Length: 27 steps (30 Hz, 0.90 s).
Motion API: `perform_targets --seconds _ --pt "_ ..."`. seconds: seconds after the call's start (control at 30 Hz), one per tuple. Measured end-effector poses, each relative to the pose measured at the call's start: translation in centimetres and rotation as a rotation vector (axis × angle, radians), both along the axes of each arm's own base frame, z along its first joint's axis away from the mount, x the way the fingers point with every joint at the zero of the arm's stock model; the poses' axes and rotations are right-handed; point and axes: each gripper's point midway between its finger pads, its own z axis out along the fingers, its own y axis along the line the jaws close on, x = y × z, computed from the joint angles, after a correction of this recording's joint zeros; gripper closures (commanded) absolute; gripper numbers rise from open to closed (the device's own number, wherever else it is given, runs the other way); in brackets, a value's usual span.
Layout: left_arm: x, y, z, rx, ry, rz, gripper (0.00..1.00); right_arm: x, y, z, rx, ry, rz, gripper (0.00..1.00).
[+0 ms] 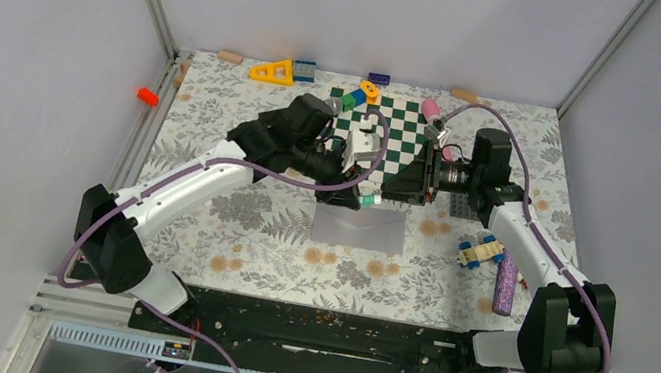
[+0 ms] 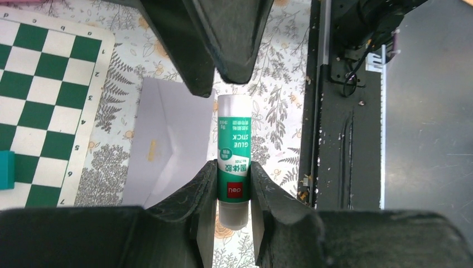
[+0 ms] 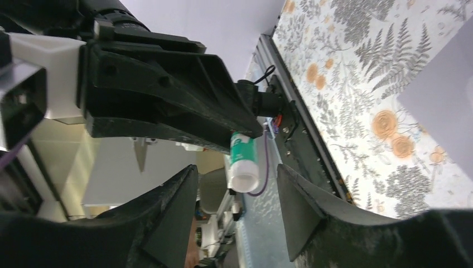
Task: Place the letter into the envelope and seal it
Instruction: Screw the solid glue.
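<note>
Two pincers meet above the envelope (image 2: 167,139). My left gripper (image 2: 233,174) is clamped on a smooth green-and-white glue stick (image 2: 234,134), a round plastic tube. My right gripper (image 3: 237,184) stands apart around its white end, not touching. The envelope, flat pale grey paper with triangular creases, lies on the floral cloth (image 2: 279,111) beside the chequered board (image 2: 44,100). I cannot tell whether it holds anything.

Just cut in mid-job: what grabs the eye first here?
The grippers meet over the floral table: the left gripper is shut on a green-and-white glue stick, and the right gripper stands open around the stick's free end. Beneath them the light grey envelope lies flat, beside the green chessboard.
</note>
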Motion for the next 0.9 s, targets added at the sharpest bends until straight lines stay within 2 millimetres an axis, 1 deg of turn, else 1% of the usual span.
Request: perform_targets --seconds 0.17,0.43,0.57,0.77,0.9 --pt "0.5 0.2 -0.6 0.031 -0.026 0.026 1.0 -0.2 0.1 0.4 0.014 0.053 0.002 0.42" --pt "1.0 0.4 -0.8 0.048 -0.04 0.052 1.0 -0.4 0.1 -0.5 -0.003 0.088 -0.008 0.42" --pt "1.0 0.4 -0.8 0.05 -0.042 0.053 1.0 -0.6 0.4 -0.6 -0.008 0.09 -0.006 0.43" --pt "1.1 0.4 -0.9 0.054 -0.045 0.059 1.0 -1.2 1.0 -0.7 -0.012 0.089 0.019 0.52" --pt "1.1 0.4 -0.8 0.053 -0.046 0.059 1.0 -1.1 1.1 -0.9 -0.017 0.089 0.016 0.54"
